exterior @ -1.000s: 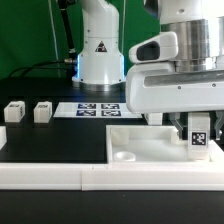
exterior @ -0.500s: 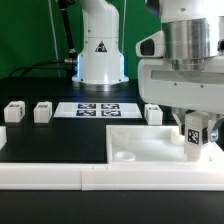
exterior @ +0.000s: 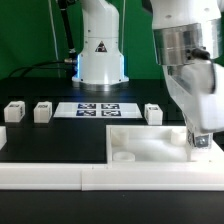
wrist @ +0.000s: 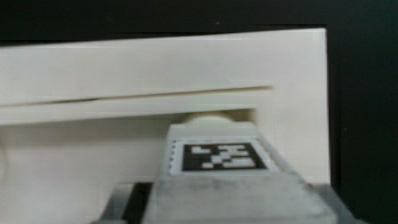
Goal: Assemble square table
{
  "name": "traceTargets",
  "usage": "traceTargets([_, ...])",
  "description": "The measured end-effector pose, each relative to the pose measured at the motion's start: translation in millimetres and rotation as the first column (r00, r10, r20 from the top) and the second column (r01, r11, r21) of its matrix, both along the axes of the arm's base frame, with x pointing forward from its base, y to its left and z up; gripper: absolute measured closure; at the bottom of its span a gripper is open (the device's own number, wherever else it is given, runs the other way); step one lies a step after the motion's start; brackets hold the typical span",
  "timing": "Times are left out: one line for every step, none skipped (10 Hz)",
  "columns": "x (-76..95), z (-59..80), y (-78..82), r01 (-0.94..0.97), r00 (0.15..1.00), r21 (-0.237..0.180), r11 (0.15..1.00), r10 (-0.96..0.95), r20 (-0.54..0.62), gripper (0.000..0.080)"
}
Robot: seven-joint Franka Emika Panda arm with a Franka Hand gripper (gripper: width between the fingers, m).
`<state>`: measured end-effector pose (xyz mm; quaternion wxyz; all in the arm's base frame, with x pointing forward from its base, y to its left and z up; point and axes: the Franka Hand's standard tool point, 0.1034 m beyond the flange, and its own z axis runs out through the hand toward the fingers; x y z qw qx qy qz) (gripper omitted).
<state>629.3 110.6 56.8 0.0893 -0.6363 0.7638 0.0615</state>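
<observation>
The square table's white slab point(exterior: 150, 143) lies flat on the black mat at the exterior view's right, with a round socket point(exterior: 124, 156) showing near its front left corner. My gripper point(exterior: 197, 133) hangs over the slab's right end, shut on a small white tagged leg point(exterior: 198, 141) that stands upright close to the slab's surface. In the wrist view the leg point(wrist: 221, 150) shows its black-and-white tag between my jaws, with the slab point(wrist: 160, 65) behind it. Three more legs point(exterior: 14, 112) point(exterior: 42, 112) point(exterior: 152, 113) stand loose on the mat.
The marker board point(exterior: 97, 109) lies flat behind the slab, in front of the arm's white base point(exterior: 100, 50). A long white border rail point(exterior: 90, 176) runs along the front edge, just before the slab.
My wrist has turned, so the leg's tag no longer faces the exterior camera. The leg stays held and sits at the same height over the slab's right end. A third loose leg is still in view.
</observation>
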Motion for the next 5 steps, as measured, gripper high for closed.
traceTargets([-0.1, 0.1, 0.5, 0.046, 0.999, 0.003, 0.999, -0.046, -0.011, 0.0518])
traceTargets([-1.9, -0.2, 3.9, 0.09, 0.996, 0.007, 0.996, -0.09, -0.03, 0.0518])
traceTargets([-2.0, -0.4, 3.5, 0.069, 0.997, 0.006, 0.998, -0.069, -0.026, 0.0518])
traceTargets([-2.0, -0.5, 3.3, 0.011, 1.0, 0.002, 1.0, -0.011, -0.013, 0.0422])
traceTargets([-1.3, -0.8, 2.9, -0.111, 0.994, -0.01, 0.994, 0.111, 0.019, 0.0285])
